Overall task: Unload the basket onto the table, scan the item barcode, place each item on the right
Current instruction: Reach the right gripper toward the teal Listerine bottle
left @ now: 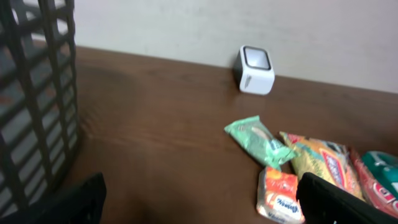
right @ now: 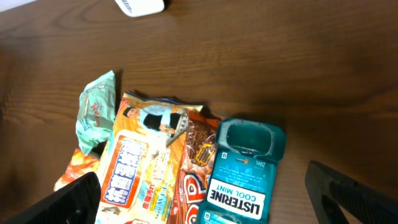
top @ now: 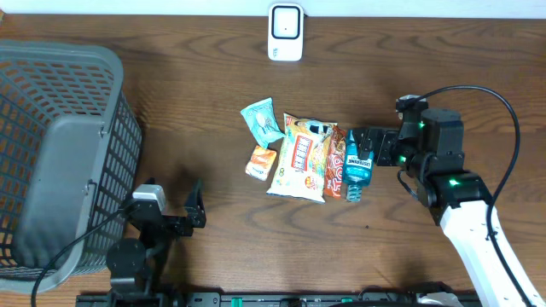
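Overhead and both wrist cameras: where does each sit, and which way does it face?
Overhead: above the table, straight down on basket, barcode scanner, snack pile; left arm, right arm show.
Left wrist: low beside the basket, facing the scanner; own fingers at bottom corners.
Right wrist: over the pile, down on the Listerine bottle; own fingers below.
Shared: both wrist views show the scanner.

A dark wood-grain table (top: 213, 94) meets a plain pale wall (left: 186, 25), perhaps off-white.
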Robot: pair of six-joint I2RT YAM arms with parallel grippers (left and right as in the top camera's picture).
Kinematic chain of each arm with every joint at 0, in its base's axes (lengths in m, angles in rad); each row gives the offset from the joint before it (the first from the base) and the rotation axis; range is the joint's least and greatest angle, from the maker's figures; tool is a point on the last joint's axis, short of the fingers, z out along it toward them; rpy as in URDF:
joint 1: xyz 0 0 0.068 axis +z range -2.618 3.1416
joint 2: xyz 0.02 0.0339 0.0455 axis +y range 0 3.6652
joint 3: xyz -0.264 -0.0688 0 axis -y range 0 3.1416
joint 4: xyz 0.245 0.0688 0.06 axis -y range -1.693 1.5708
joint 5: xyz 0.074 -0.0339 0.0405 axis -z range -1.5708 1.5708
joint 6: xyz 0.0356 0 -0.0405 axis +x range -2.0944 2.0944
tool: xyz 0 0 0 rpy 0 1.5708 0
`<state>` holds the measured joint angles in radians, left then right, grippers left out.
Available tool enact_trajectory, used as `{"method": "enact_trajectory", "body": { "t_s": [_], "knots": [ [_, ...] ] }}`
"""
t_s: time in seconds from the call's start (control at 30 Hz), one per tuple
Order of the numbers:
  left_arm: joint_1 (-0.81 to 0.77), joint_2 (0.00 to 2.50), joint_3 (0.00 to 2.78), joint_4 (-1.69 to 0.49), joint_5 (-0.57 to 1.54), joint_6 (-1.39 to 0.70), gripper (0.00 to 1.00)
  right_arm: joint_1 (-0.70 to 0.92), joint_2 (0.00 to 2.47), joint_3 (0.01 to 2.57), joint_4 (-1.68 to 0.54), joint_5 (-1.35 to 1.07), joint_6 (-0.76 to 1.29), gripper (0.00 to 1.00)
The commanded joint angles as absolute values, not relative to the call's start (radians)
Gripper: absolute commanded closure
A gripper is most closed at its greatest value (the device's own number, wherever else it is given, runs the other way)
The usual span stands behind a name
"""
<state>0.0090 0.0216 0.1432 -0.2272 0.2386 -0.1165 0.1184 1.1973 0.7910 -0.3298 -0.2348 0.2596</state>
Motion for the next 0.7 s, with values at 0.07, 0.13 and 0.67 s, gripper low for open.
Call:
{"method": "enact_trajectory", "body": {
  "t_s": [0.07, 0.13, 0.67],
  "knots": [
    [0.008, 0.018, 0.095, -0.271, 0.251, -0.147, 0.02, 0.125, 1.218, 0.808, -0.284, -0.237, 0.179, 0.01],
    [0.008, 0.019, 0.095, -0.308, 0.251, -0.147, 0.02, 0.125, 1.218, 0.808, -0.273, -0.23, 0.174, 0.01],
    [0.008, 0.023, 0.096, -0.306, 0.251, -0.147, 0.02, 0.182, 1.227, 0.808, -0.28, -0.218, 0.175, 0.01]
  ]
}}
